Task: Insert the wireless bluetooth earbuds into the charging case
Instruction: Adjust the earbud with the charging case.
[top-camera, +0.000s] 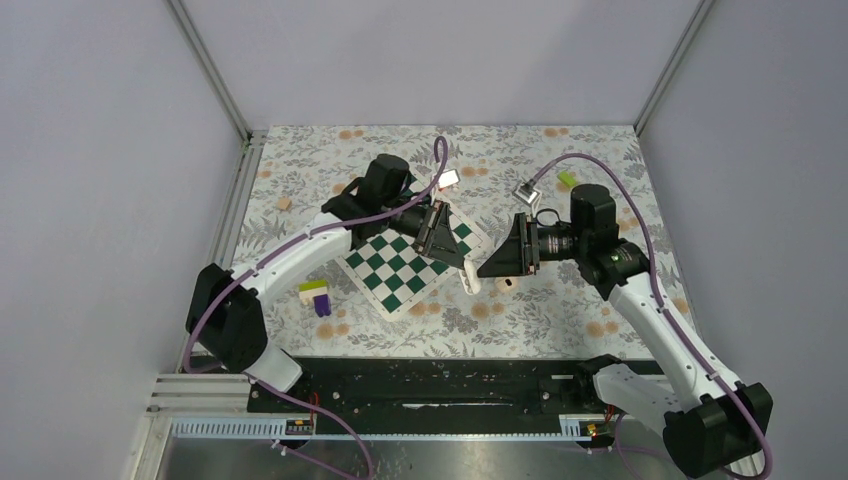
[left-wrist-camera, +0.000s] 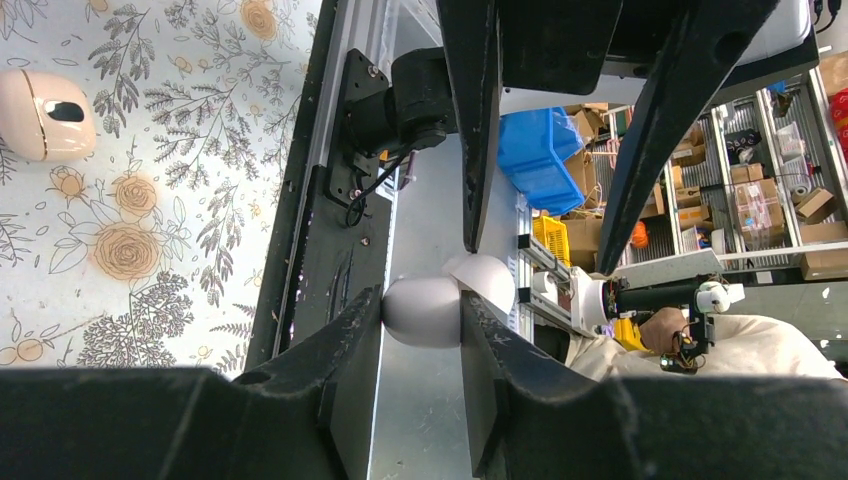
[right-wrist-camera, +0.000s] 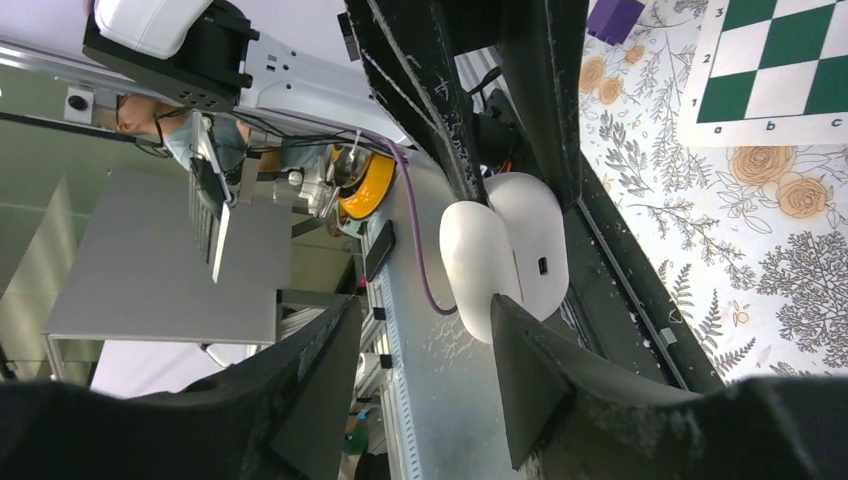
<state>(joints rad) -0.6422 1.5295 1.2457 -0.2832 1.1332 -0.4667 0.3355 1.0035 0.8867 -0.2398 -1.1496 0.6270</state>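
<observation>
A table (top-camera: 560, 320) with a flowered cloth fills the middle of the top view, with grey walls around it. A green and white chessboard mat (top-camera: 395, 270) lies at its centre, turned at an angle. The two arms meet just right of this mat.

The left gripper (left-wrist-camera: 421, 318) has its fingers closed on the white charging case, its lid open. The right gripper (right-wrist-camera: 425, 310) faces it with its fingers apart. The case sits between them, close to one finger, and a wide gap is on the other side.

Another thing, pale beige with a dark oval spot, lies on the cloth at the upper left of the left wrist view. In the top view it is just right of the charging case. A small purple block (top-camera: 321, 303) stands at the lower left of the mat.
</observation>
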